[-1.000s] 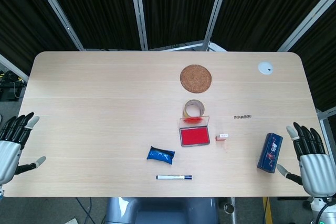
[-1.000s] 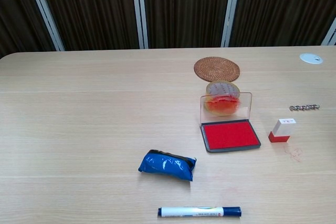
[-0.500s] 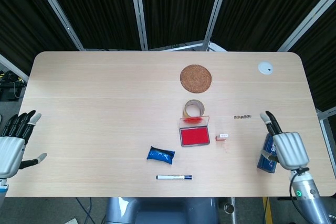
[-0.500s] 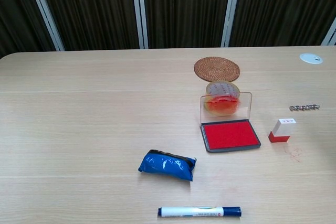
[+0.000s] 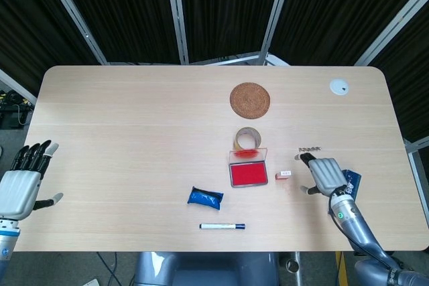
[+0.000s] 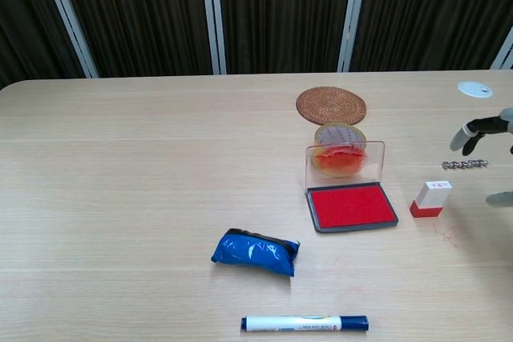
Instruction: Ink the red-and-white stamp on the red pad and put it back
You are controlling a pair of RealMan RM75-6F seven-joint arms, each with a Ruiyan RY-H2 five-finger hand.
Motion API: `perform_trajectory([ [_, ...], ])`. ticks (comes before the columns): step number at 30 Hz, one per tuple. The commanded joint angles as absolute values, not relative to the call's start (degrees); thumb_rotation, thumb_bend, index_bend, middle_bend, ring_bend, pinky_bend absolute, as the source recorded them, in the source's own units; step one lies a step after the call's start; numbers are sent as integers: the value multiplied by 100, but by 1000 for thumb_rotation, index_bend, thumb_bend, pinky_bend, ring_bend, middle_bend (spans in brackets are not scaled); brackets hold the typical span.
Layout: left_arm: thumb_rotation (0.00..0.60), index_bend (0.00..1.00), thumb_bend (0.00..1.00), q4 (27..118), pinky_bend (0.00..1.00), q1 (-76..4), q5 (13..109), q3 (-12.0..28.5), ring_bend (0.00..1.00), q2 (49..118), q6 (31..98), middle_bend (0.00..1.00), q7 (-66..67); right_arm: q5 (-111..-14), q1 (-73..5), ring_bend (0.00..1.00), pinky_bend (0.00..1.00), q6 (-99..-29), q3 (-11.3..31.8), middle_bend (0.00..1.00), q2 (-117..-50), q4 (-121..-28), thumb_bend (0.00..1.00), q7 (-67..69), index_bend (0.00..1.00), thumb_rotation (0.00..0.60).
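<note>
Beside the rectangular red pad (image 6: 351, 207), the blocky red-and-white stamp (image 6: 430, 199) stands near the empty, spread right hand (image 5: 326, 173).

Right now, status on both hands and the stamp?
Right hand open, beside red-and-white stamp, not touching. Left hand open at table edge. Stamp upright right of open red ink pad. Path clear.

Each robot hand is showing a pale grey shell with dark fingers: the left (image 5: 20, 189) at the frame's lower left, the right (image 5: 326, 174) on a grey forearm with a green light.
</note>
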State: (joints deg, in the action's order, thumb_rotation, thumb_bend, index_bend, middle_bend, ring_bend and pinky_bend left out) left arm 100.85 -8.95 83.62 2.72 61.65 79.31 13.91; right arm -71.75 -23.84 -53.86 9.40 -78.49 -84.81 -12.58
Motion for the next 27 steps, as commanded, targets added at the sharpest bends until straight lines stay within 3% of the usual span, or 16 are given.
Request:
perform_trajectory([
  [1,600,0,0,10057,0,-930,8307,272,0,6217,7868,0,1465,-7048,-2515,884,1000,-5298,944,306,-8055,-8236,185,-1328,275,600],
  [9,600,0,0,10044,0,-976,8215,276,0,6302,7807,0,1607,-7124,-2650,884,1000,-5392,869,329,-8473,-7686,227,-1374,300,600],
  [27,600,0,2,10030,0,-991,8123,254,0,6327,7801,0,1698,-7228,-2831,884,1000,-5382,668,395,-8841,-7524,305,-1496,369,600],
])
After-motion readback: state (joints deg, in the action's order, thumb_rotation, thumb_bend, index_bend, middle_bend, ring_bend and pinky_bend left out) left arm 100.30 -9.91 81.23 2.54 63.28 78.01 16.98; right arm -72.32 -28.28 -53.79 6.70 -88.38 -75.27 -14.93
